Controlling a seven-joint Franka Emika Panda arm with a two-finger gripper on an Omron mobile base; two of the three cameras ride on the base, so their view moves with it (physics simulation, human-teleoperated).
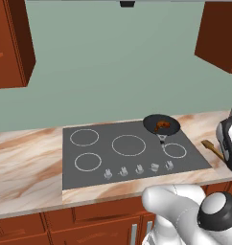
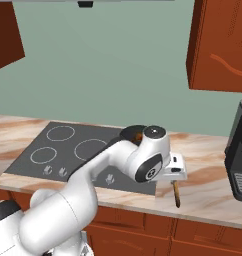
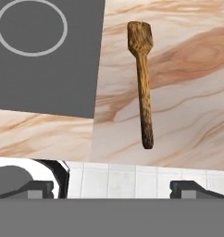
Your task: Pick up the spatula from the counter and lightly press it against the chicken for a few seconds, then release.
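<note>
Honestly, the grab is the risky bit: the gripper [image 3: 114, 187] hangs above the counter [image 3: 192, 115], spread wide and holding nothing. The wooden spatula [image 3: 141, 83] lies flat there, just beside the stove [image 3: 49, 69]. Come down off-centre and that thin handle probably skids or twists away.

White Panda arm [image 2: 88, 185]: glossy, rounded tubular links joined by dark joint caps [image 2: 154, 132] (black ring around a grey disc); the gripper [image 3: 115, 189] ends in two small dark fingertips [image 3: 40, 189].
</note>
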